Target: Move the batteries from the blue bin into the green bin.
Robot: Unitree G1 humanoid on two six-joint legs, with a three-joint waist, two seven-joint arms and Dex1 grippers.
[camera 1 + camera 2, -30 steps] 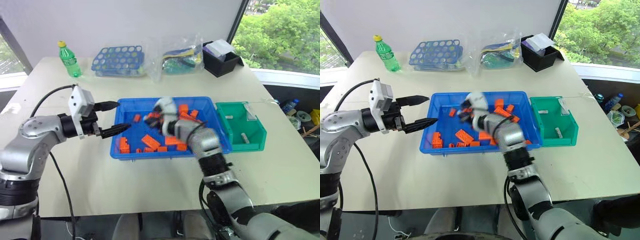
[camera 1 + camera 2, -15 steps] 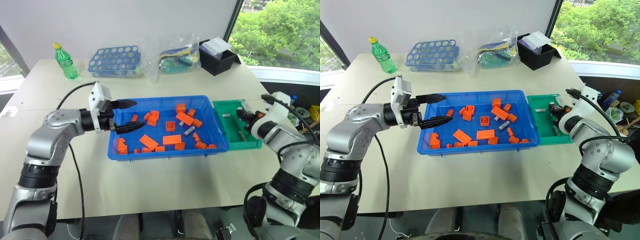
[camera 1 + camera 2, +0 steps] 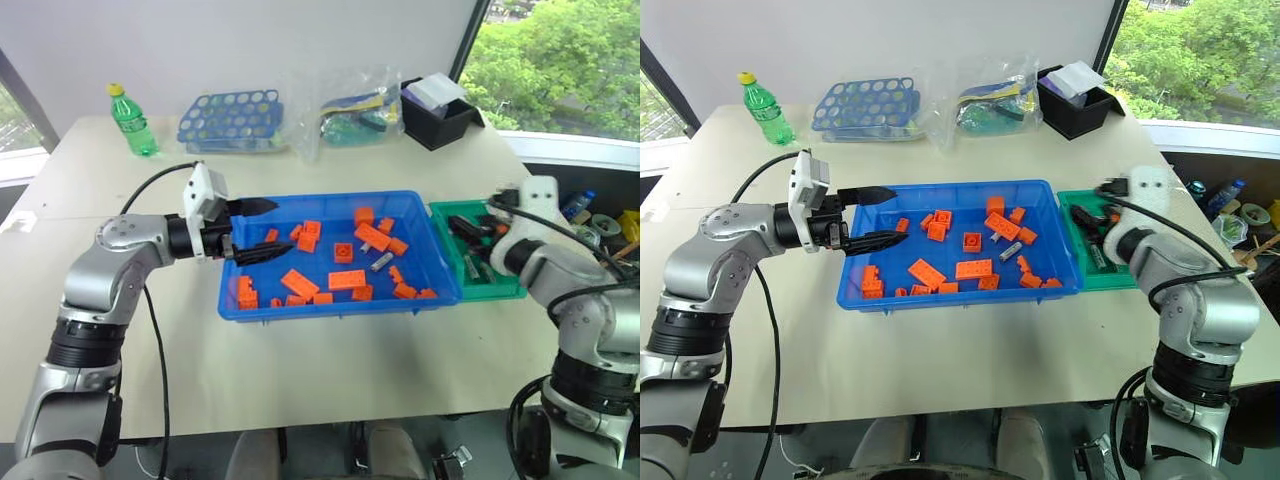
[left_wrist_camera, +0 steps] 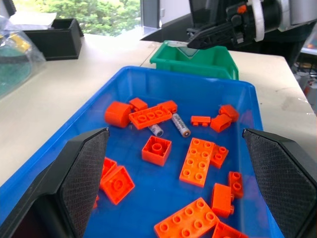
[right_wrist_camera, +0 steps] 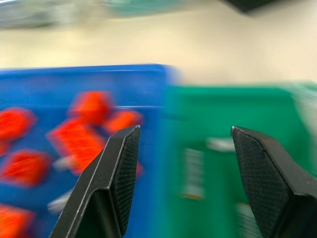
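The blue bin [image 3: 335, 300] lies mid-table, holding many orange bricks and two silver batteries [image 4: 180, 125], [image 4: 155, 130] side by side near its middle. Against its right side stands the green bin [image 3: 497, 289], where blurred pale batteries [image 5: 191, 173] rest on the floor. My right gripper [image 5: 193, 148] hovers over the green bin, open, with nothing between its fingers. Over the blue bin's left rim my left gripper [image 3: 258, 231] points right, open and empty, its fingers [image 4: 81, 173] spread wide above the bricks.
Along the table's far edge stand a green bottle [image 3: 130, 118], a blue rack with round holes [image 3: 235, 120], a clear plastic bag [image 3: 350, 112] and a black box [image 3: 440, 112]. The table's right edge runs just past the green bin.
My right gripper swung from the blue bin's middle across to the green bin and opened. My left gripper edged right to the blue bin's left rim, then stayed.
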